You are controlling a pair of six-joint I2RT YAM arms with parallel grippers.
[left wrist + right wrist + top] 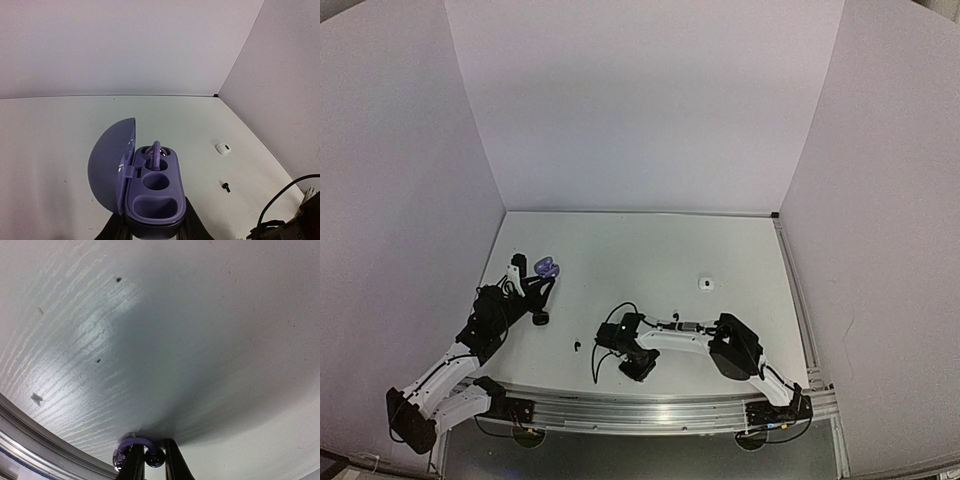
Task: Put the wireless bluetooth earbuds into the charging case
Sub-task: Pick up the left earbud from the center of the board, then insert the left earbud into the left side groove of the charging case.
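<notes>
Right claw (153,452): clamped on a purple earbud, at the bottom centre of the right wrist view.
Purple earbud (121,455): pinched between the two fingers, its ear loop sticking out to the left; close over the worktop (200,340), contact not discernible.
Rail (30,440): runs across the lower left corner of the right wrist view, just beside the held bud.
Left claw (152,231): closed around the charging case from both sides, at the bottom edge of the left wrist view.
Charging case (155,202): purple, open, in the lower centre of that view; left of centre in the top view.
Lid (112,160): swung out to the left, hinged along the case's left side.
Empty well (155,181): round, in the middle of the case.
Seated earbud (156,150): purple, in the far well, loop standing upright.
Black earbud (226,186): lies on the worktop, right of the case, apart from it.
White earbud (223,148) case: lies farther back, above the black earbud in the frame.
</notes>
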